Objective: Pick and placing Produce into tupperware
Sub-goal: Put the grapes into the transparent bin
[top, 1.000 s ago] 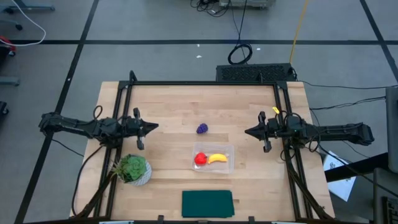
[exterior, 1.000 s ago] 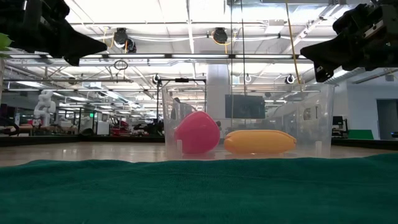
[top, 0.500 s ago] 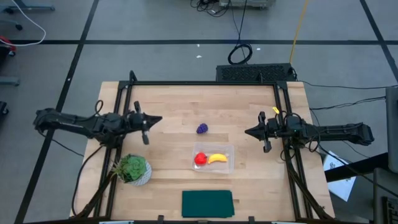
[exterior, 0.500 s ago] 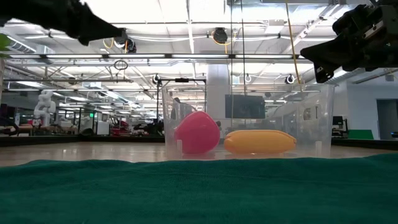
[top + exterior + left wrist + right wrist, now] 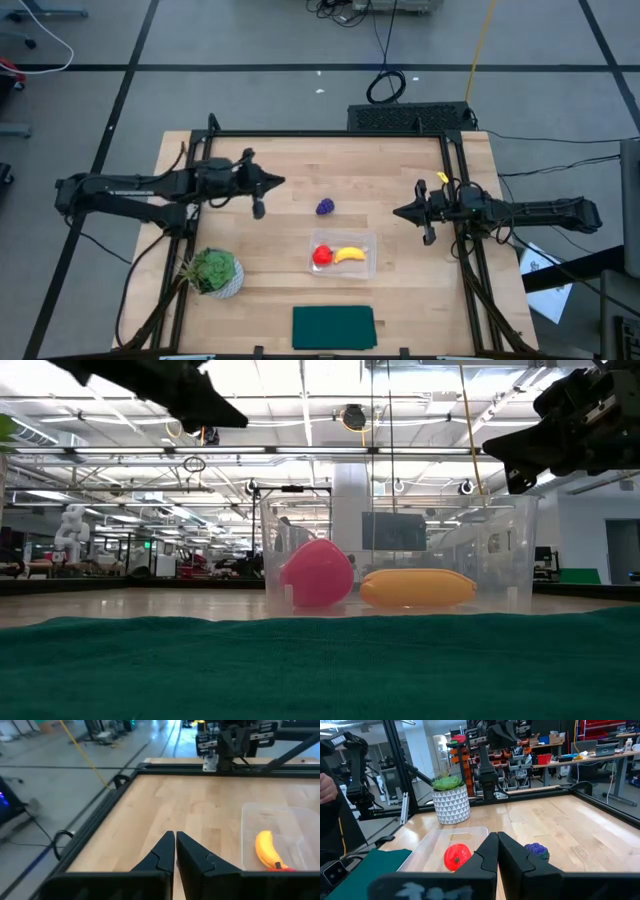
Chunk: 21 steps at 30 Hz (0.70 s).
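Left gripper (image 5: 281, 182), fingers pressed together and carrying nothing, hangs above the table on the far-left side of the tupperware (image 5: 365, 240), and it has travelled: a second ago it sat farther left, close to the table's left rail, and it has since swung inward toward the purple grape bunch (image 5: 325, 207). Taking the tupperware as reference and working outward from the near edge: the dark green cloth (image 5: 334, 327) lies on its near side, apart from it; the potted plant (image 5: 212, 270) stands to its near left. Inside the tupperware rest the red fruit (image 5: 322, 255) and the yellow banana (image 5: 349, 254), side by side. Just beyond its far wall, on bare wood and untouched, lies the purple grape bunch, the only piece still outside. Right gripper (image 5: 397, 212), clenched and empty, holds station to the right of the tupperware and has not shifted over the same interval. Assessment: two of three pieces are placed; the left arm's advance indicates the grapes are its target, and its fingers must part before any grasp is possible.
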Motion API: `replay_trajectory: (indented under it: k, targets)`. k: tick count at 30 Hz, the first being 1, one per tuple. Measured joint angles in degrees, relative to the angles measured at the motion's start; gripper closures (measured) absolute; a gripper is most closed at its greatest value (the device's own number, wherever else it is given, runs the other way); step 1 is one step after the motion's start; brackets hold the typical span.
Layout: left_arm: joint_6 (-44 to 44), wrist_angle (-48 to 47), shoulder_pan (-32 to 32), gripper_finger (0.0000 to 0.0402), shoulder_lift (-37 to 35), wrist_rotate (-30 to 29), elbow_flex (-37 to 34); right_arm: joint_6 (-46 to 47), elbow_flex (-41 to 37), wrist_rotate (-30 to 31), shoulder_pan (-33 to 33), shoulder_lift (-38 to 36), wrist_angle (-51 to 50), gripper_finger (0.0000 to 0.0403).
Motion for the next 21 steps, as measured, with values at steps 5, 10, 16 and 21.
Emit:
replay_trajectory:
  k: [5,10,16,21]
  targets:
    - [-0.01,-0.07,2.73,0.0380,6.37,3.65,3.45,0.66,0.00,0.00,0.00,1.18,-0.08,0.0403]
    - [0.07,-0.04,4.11,0.0366,11.31,7.40,6.72,0.59,0.00,0.00,0.01,2.26,-0.02,0.0403]
    - [0.22,0.11,4.24,0.0322,15.23,7.97,9.90,0.44,0.00,0.00,0.00,2.40,0.02,0.0403]
    - [0.26,0.21,4.24,0.0285,16.28,7.97,10.74,0.19,0.00,0.00,0.00,2.40,0.02,0.0403]
